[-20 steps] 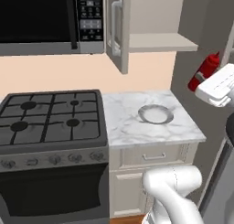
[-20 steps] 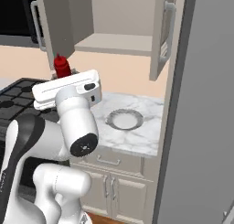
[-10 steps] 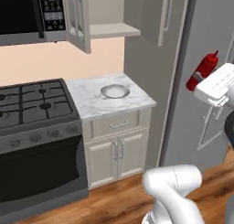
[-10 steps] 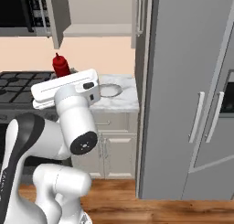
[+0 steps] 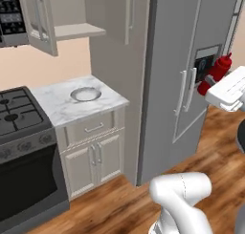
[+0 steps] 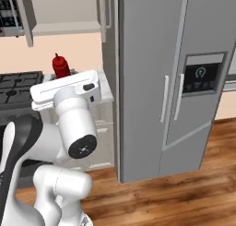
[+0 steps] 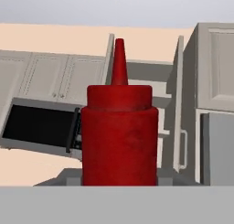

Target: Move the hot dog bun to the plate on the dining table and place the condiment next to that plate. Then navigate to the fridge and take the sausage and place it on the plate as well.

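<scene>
- Far left: a black gas stove (image 5: 14, 116) stands against the wall, with a dark oven front below it.
- Above the marble desk: a wall cabinet (image 5: 72, 13) hangs with both doors swung open, showing a bare shelf.
- Right of the stove: a white marble desk (image 5: 62, 106) sits on beige cupboards with two small doors and one drawer.
- On the desk: a small silvery-grey dish (image 5: 85, 93) rests near the back edge, well apart from the stove.
- Right of the desk: the fridge (image 5: 191, 61) rises tall and grey, both doors closed, two vertical handles side by side at the centre seam.
- On the fridge's right door: a black dispenser panel (image 6: 199, 77) is set at handle height.
- Far right in the left base view: the robot's white hand carries the red condiment bottle (image 5: 216, 73) upright and raised in the air, in front of the fridge.
- Pincer (image 7: 119, 184): partly closed on the condiment bottle; the hand view shows the bottle's red body and narrow tip standing straight up between the fingers.
- In the right base view, the bottle's top projects above the white hand.
- Floor: brown wood planks (image 6: 184, 193) run below the fridge and the cupboards.
</scene>
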Robot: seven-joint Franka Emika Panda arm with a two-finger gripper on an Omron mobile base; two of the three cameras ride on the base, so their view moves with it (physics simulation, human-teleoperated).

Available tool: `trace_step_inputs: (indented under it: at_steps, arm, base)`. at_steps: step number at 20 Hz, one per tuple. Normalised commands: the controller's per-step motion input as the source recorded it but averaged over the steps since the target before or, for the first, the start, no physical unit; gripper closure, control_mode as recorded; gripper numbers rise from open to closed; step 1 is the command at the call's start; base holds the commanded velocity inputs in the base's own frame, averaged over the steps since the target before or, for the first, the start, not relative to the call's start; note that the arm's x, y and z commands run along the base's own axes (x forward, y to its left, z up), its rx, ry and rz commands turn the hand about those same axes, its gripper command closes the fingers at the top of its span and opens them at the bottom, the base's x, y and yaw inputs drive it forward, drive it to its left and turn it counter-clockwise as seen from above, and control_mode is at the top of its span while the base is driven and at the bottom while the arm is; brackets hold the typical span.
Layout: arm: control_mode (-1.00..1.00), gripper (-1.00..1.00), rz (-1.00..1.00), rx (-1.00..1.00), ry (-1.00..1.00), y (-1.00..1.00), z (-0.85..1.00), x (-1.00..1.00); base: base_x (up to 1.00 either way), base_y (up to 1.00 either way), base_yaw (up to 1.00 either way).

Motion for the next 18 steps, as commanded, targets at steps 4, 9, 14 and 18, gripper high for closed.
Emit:
trace_step_inputs:
  at_steps: [4,9,14,18]
  arm:
    - [1.0,1.0,0.0,0.0,0.0,0.0,0.0,0.0]
    - [1.0,1.0,0.0,0.0,0.0,0.0,0.0,0.0]
    - [1.0,1.0,0.0,0.0,0.0,0.0,0.0,0.0]
    - [1.0,1.0,0.0,0.0,0.0,0.0,0.0,0.0]
  base:
    - [-0.59,0.43,-0.62]
    - [0.81,0.01,-0.27]
    - [0.45,-0.37,-0.38]
    - [0.04,-0.3,-0.66]
